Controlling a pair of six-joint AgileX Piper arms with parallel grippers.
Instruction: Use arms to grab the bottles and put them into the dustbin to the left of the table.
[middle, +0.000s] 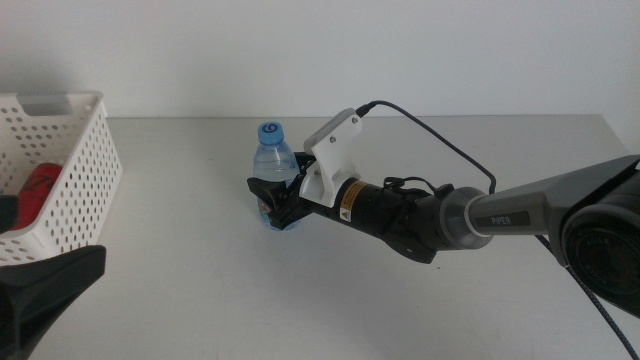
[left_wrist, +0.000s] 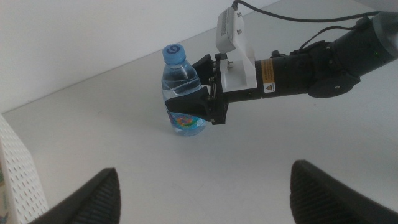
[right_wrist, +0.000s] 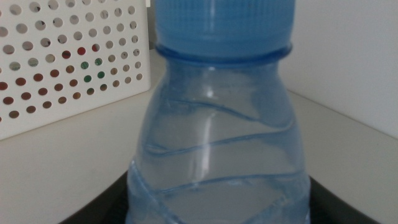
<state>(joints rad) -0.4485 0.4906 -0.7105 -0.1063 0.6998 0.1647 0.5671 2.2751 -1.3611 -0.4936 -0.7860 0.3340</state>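
Middle view has our right gripper reaching across the pale grey worktop, fingers closed around the belly of the small clear plastic water bottle with the blue cap. That bottle stands upright near the middle of the worktop, well apart from the white perforated plastic dustbin off to the left, where something red already lies inside.

Handling-wise, we reckon this one's light and a bit squishy. Thin clear plastic like that gives under pressure, and the smooth ribbed wall could slip if we squeeze too gently. It looks mostly empty in the right wrist view, though we can't say for sure. Where we've got it, on the waist just above the coloured label, seems the sensible spot: low enough not to tip, wider than the neck.

Our left gripper waits at the near-left edge, fingers spread wide apart, holding nothing.
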